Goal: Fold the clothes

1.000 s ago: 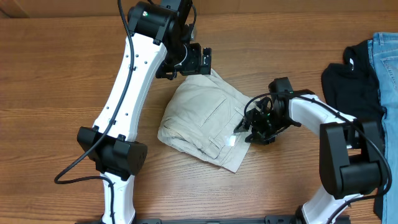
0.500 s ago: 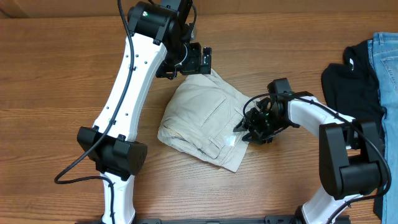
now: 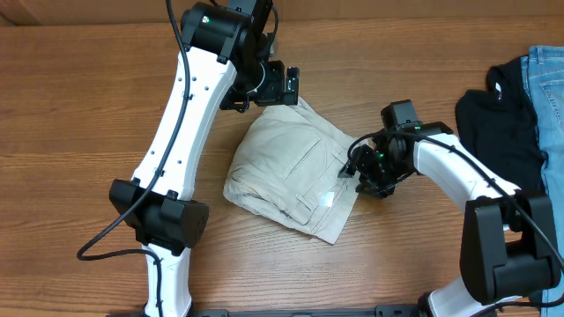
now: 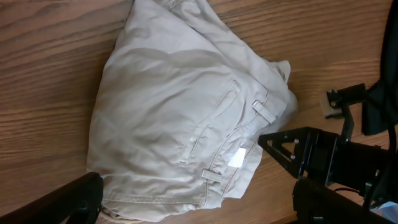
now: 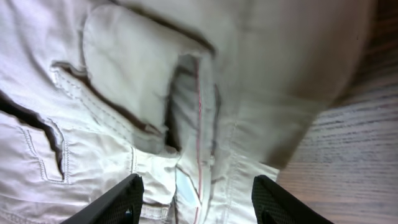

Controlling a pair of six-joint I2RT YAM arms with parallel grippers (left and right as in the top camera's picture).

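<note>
The right arm bends low, with the right gripper [image 3: 352, 173] at the right edge of the folded beige shorts [image 3: 282, 163], its fingers spread apart over the waistband. The left gripper [image 3: 284, 85], also spread wide, hangs at their far edge. The shorts lie in the middle of the table [image 3: 70, 132], with bare wood to the left and the black garment [image 3: 498, 123] and jeans [image 3: 548, 88] well apart at the right. Since half a second ago only the right gripper has shifted, slightly off the cloth.
</note>
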